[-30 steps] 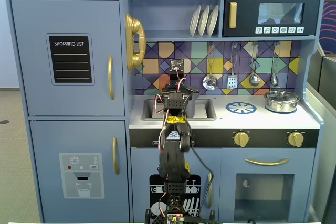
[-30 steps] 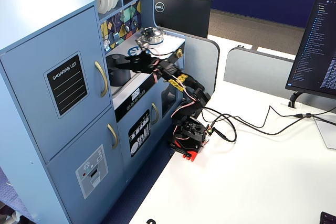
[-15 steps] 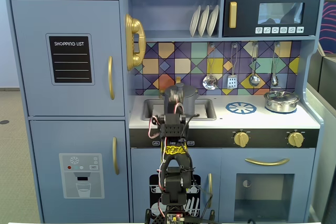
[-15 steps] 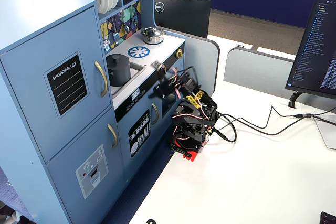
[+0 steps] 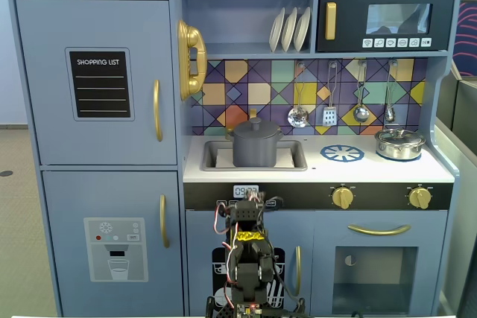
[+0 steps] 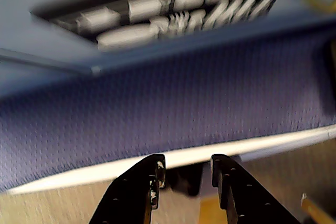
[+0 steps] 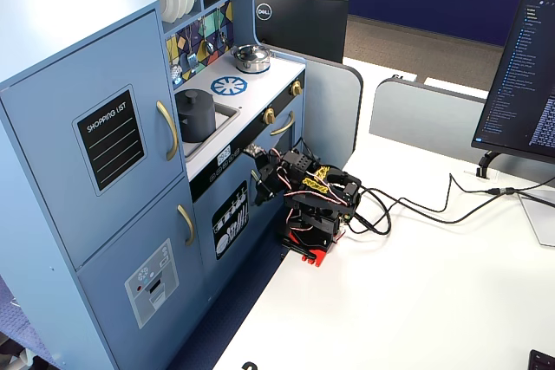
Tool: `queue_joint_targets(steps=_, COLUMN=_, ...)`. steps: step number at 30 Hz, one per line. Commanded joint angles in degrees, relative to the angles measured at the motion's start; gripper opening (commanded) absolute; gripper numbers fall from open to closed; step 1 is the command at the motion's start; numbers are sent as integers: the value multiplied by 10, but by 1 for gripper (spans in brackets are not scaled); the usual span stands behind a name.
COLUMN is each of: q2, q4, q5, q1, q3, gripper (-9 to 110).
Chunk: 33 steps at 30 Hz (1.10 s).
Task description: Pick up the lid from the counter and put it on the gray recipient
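Observation:
The gray recipient stands in the sink of the toy kitchen; it also shows in the other fixed view. The lid, a dark-gray disc with a small knob, lies on top of the recipient, closing it. The arm is folded low in front of the kitchen, below the counter. My gripper is open and empty, its black jaws apart, pointing at the blue floor and the white table edge by the kitchen's lower door. It shows as a dark shape near that door.
A shiny silver pot with its own lid stands at the counter's right, next to the blue-and-white burner circle. Utensils hang on the tiled back wall. Cables run from the arm's base across the white table towards a monitor.

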Motion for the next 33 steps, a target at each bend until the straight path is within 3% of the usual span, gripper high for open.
queue_joint_targets(steps=1, q2=37, q4=33, q5=-17, q1=9, q3=28, gripper=0)
queue_joint_targets(steps=9, q2=51, q4=168, q5=-62, q1=-5, q3=37, gripper=0)
queue_joint_targets(steps=33, q2=51, q4=173, q5=-74, q1=13, q3=37, gripper=8)
